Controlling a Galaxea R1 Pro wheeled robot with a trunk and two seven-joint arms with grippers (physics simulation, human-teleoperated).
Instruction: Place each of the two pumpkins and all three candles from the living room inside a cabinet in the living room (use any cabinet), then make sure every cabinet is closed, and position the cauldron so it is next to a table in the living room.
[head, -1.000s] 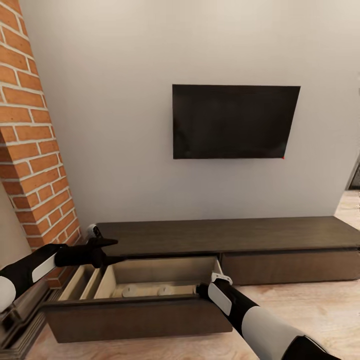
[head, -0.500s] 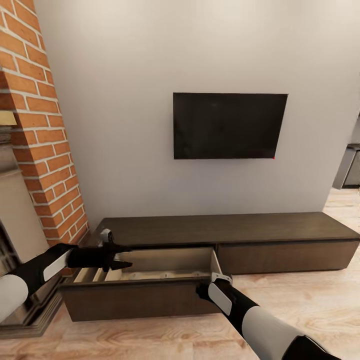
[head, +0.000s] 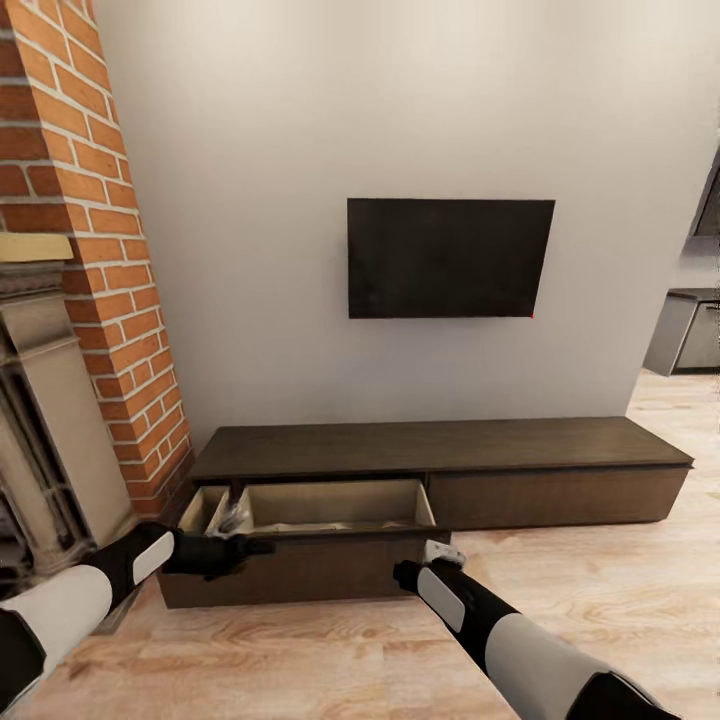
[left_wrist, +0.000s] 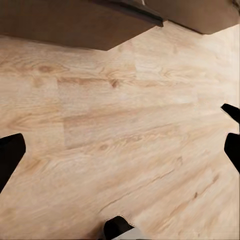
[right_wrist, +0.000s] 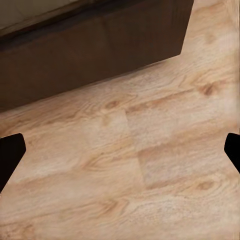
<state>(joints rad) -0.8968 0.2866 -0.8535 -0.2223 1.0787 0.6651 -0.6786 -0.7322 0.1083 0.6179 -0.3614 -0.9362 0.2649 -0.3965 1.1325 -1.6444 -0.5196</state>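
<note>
Dark-brown wood forms the cabinet (head: 440, 465), a long low unit set flat against the white wall, its long axis running left to right beneath the black television (head: 450, 258). Its left drawer (head: 300, 545) is pulled out toward the robot, showing a pale beige inside; what lies on the drawer floor is too small and shadowed to be made out. The brick column (head: 100, 250) and the stone fireplace (head: 40, 400) are cut off at the picture's left edge.

The left gripper (head: 250, 546) is held in front of the drawer's left part; in the left wrist view its dark fingertips (left_wrist: 10, 155) are seen far apart over the wooden floor (left_wrist: 125, 140), so it is spread wide with nothing between the fingers. The right gripper (right_wrist: 120, 150) is seen in the head view at the end of its arm, in front of the drawer's right end; in the right wrist view its fingers sit at opposite edges, likewise spread and empty, above the floor just before the drawer front (right_wrist: 90, 55).
</note>
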